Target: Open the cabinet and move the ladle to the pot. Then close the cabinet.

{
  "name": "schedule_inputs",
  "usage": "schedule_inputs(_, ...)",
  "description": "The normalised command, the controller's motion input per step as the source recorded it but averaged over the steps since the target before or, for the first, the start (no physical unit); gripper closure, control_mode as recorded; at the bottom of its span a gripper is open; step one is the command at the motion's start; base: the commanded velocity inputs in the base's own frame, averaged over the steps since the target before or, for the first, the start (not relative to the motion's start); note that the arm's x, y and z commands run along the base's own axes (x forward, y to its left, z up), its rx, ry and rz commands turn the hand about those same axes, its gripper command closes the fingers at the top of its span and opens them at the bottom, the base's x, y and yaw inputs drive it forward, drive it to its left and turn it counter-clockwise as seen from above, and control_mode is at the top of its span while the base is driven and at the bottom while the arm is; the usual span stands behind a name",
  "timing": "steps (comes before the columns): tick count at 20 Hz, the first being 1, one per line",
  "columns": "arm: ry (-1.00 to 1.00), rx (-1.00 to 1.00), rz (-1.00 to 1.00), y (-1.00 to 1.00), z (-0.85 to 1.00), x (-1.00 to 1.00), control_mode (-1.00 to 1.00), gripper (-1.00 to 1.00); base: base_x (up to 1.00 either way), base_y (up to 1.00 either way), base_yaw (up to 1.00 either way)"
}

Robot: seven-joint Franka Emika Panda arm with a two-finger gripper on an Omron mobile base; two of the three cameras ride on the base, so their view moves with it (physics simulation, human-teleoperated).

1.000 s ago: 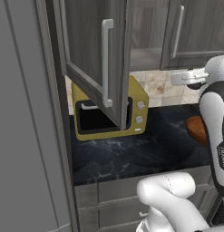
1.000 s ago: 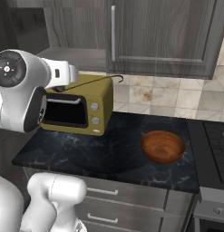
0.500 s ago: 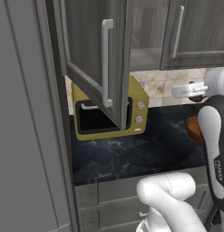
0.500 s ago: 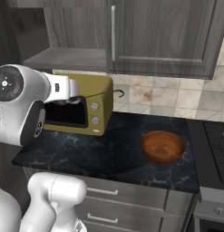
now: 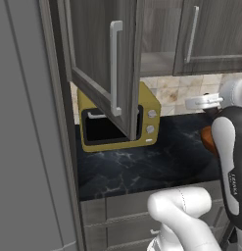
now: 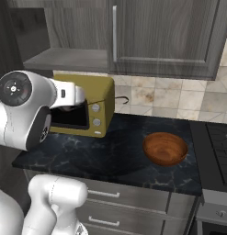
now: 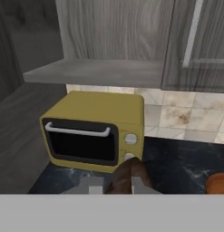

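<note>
since a second ago the arm has swung lower and rightward, pincer clamped on the brown ladle. cabinet door hangs open above it, yellow microwave just ahead. a loose grip could drop it onto the tabletop.

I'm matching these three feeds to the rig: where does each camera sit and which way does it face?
Left base view: behind the arm's left, facing the open cabinet door and yellow microwave; white arm at lower right.
Right base view: behind its right, facing the counter and wooden bowl; arm at lower left.
Hand view: on the hand, facing the microwave; tool shut on a brown thing.
All share the microwave.
</note>
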Motion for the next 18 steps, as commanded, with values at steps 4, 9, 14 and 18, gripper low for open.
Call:
schedule_inputs(4, 0.04, 0.00, -0.04, -0.16, -0.25, 0.06, -1.00, 1.00, 0.00, 0.00, 0.00)
schedule_inputs(9, 0.01, 0.00, -0.05, -0.08, -0.16, 0.00, -1.00, 1.00, 0.00, 0.00, 0.00)
schedule_inputs(14, 0.00, 0.00, -0.05, -0.10, -0.10, 0.00, -1.00, 1.00, 0.00, 0.00, 0.00)
schedule_inputs(18, 0.01, 0.00, -0.06, -0.20, -0.10, 0.00, -1.00, 1.00, 0.00, 0.00, 0.00)
